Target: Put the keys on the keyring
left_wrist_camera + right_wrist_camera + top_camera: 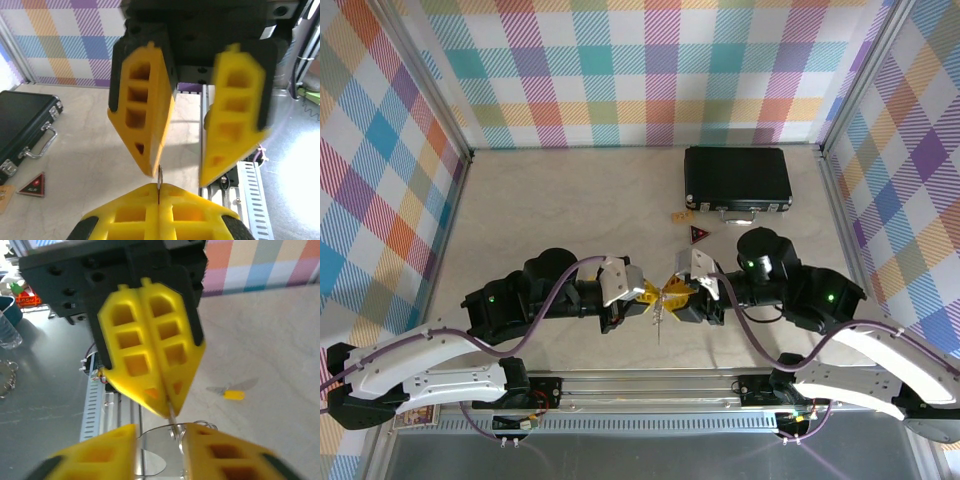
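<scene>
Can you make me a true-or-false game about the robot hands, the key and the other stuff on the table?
1. The left hand is pinched shut on the keyring. True.
2. The right hand is squeezed shut. False: its fingers stand apart.
3. The small silver key with the yellow head hangs on the keyring. False: it lies on the pale table, apart from both hands.
4. The black rectangular case is closed. True.
5. The dark red triangular tag lies inside the case. False: it lies on the table beside it.
</scene>
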Robot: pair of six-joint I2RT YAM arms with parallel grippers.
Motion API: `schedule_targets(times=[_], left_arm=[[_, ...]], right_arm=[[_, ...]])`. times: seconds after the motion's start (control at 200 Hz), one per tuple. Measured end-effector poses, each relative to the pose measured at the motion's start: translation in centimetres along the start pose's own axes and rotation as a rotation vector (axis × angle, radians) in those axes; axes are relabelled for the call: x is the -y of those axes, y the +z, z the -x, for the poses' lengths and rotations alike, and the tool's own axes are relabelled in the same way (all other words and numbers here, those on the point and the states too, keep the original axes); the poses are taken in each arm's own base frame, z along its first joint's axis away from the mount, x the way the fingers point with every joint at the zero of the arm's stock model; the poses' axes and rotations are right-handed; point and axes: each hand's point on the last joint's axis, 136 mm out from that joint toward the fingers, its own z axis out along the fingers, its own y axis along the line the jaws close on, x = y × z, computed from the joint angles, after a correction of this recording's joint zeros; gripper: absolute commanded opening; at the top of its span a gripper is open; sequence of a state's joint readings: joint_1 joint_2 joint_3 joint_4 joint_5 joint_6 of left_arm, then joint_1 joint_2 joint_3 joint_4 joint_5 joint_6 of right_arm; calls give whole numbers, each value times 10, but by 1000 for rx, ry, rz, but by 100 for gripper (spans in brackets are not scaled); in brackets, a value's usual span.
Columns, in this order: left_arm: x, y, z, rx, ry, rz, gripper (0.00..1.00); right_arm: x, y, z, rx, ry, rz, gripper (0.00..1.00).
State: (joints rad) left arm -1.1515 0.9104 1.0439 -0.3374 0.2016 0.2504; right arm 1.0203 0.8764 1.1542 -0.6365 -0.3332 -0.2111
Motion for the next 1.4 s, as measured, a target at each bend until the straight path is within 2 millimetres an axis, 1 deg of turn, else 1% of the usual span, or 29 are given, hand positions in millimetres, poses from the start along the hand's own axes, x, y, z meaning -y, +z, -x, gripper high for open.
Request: schedule_targets(times=[0.06, 0.125, 0.275, 0.38, 0.525, 0.645, 0.745, 0.82, 0.905, 0.975, 1.07, 1.19, 1.245, 1.325, 1.4], left_arm=[[-2, -1, 0, 1, -1, 14, 0], [-4, -3, -3, 1, -4, 27, 0], [-6, -4, -8, 15, -18, 46, 0], [-8, -5, -14, 18, -25, 65, 0], [-13, -7, -20, 14, -49, 102, 0], [-18, -9, -28, 17, -69, 136, 0], [-19, -13, -40, 16, -82, 154, 0], [-20, -16, -48, 19, -91, 169, 0], [-23, -22, -53, 26, -100, 196, 0], [-28, -28, -56, 44, -114, 237, 0], [-37, -36, -65, 67, -151, 303, 0], [-45, -43, -82, 83, -193, 367, 0], [-47, -48, -88, 95, -207, 392, 0], [-51, -55, -90, 112, -220, 425, 0], [-55, -63, -87, 137, -229, 450, 0]], right_arm=[[-2, -6, 6, 29, 1, -7, 73], [-2, -13, 11, 58, 4, -23, 82], [2, -29, 21, 117, 21, -86, 94], [9, -32, 20, 121, 64, -132, 100], [24, -30, 16, 110, 131, -203, 99], [44, -25, 8, 88, 211, -271, 99], [75, -18, -6, 57, 320, -350, 99], [103, -15, -20, 36, 422, -417, 99], [132, -4, -43, -17, 538, -464, 99], [146, 10, -59, -63, 603, -472, 100], [156, 34, -76, -116, 664, -443, 100], [167, 64, -94, -161, 724, -403, 97], [173, 79, -105, -187, 754, -384, 96], [179, 100, -123, -227, 794, -358, 94], [184, 119, -141, -260, 831, -336, 92]])
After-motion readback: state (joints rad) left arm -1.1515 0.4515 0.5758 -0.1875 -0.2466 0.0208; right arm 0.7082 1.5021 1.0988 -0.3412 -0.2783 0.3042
